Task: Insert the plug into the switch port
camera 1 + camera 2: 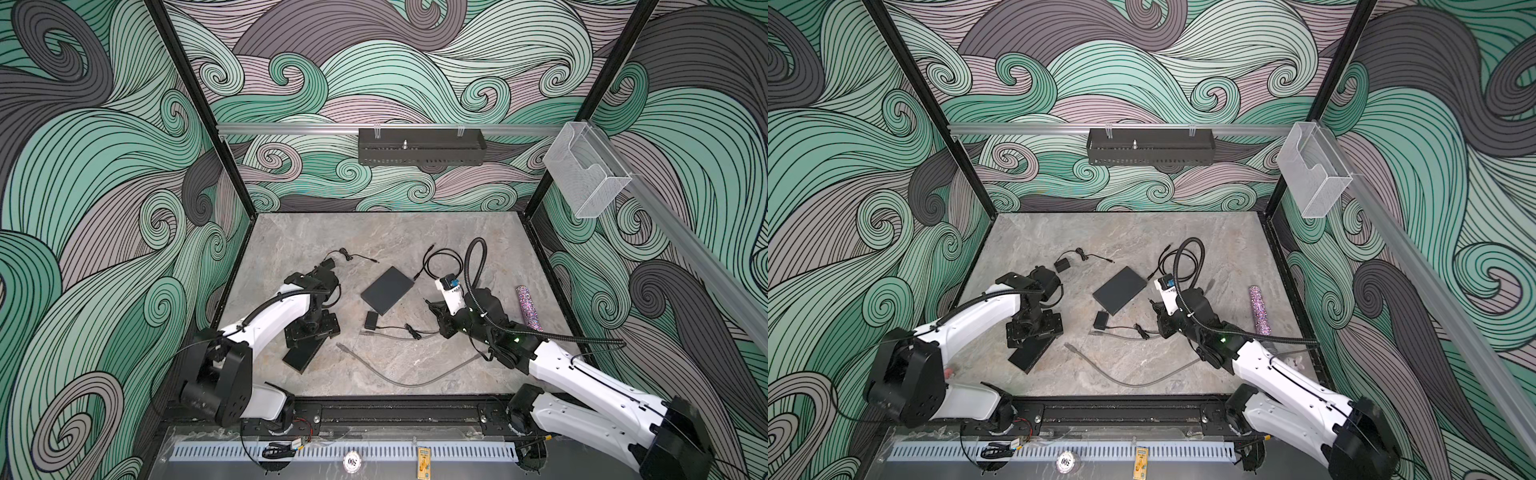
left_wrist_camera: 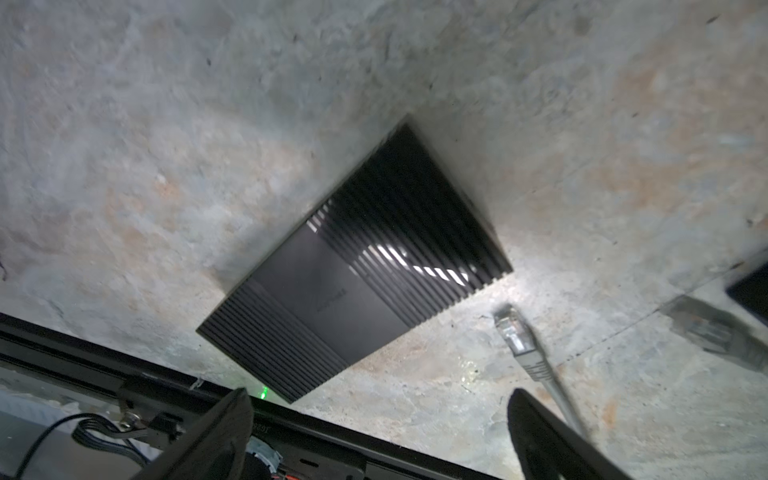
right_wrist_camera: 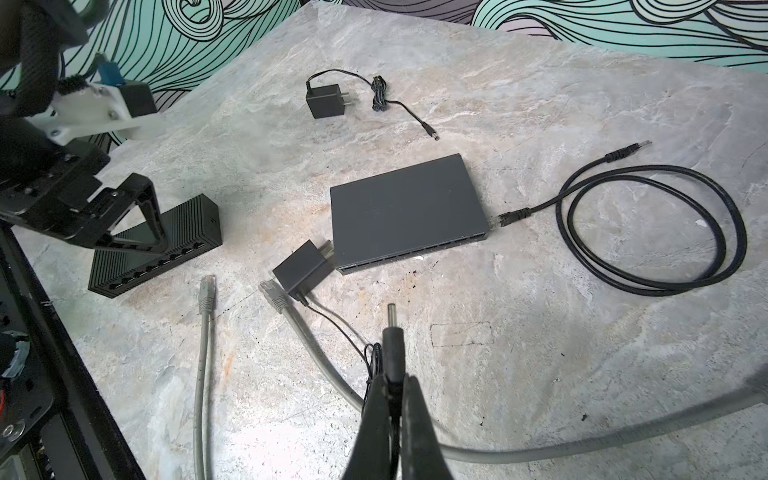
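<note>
A marbled grey stone surface (image 1: pixel 291 237) is lying inside swirl-patterned walls. Nearest, the left tool (image 2: pixel 378 411) is hanging spread above the ribbed matte black switch (image 2: pixel 353 257), probably to steady it. Beyond, the right tool (image 3: pixel 392 384) is pinching the slim barrel plug (image 3: pixel 391 328), tip forward for insertion; the power socket isn't showing. Farther, a flat dark-grey box (image 3: pixel 407 208) is resting.

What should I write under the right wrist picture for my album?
Right gripper pinches a small barrel plug; the ribbed black switch sits on the table.
</note>
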Controlling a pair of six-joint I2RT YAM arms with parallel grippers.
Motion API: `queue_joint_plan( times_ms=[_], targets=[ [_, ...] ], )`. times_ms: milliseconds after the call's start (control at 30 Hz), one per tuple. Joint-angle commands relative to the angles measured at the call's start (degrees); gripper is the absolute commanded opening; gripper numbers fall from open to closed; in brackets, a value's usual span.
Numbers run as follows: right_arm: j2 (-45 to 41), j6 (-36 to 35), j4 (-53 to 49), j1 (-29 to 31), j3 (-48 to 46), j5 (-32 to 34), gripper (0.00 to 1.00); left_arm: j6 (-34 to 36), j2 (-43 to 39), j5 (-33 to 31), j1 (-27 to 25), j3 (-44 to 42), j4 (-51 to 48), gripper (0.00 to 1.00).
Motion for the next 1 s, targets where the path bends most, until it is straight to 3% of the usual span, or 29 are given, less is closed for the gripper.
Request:
queue_joint_plan(
  times_ms=[0,133,333,733,967],
  targets=[
    [-1.3,0.8,1.8,-0.2,-0.9,-0.6,0.0,-7.4,-3.0,5.5,1.2,-4.9,0.8,0.99],
    [-1.7,1.1,1.1,-0.2,-0.9,-1.0,0.0,-12.2,-8.2,8.5,3.5,-11.5,4.3,0.99],
    [-2.2,1.5,0.7,-0.3,-1.1,-1.1,0.0,-14.3,-14.8,4.6,5.1,-16.4,8.0,0.99],
    [-3.5,0.7,-1.8,-0.2,0.0,-0.6,0.0,-3.6,-13.0,3.2,9.8,-15.7,20.9,0.99],
    [-2.6,-0.2,-3.5,-0.2,1.4,1.1,0.0,2.2,-6.6,14.3,10.1,-11.6,28.7,0.98]
  ],
)
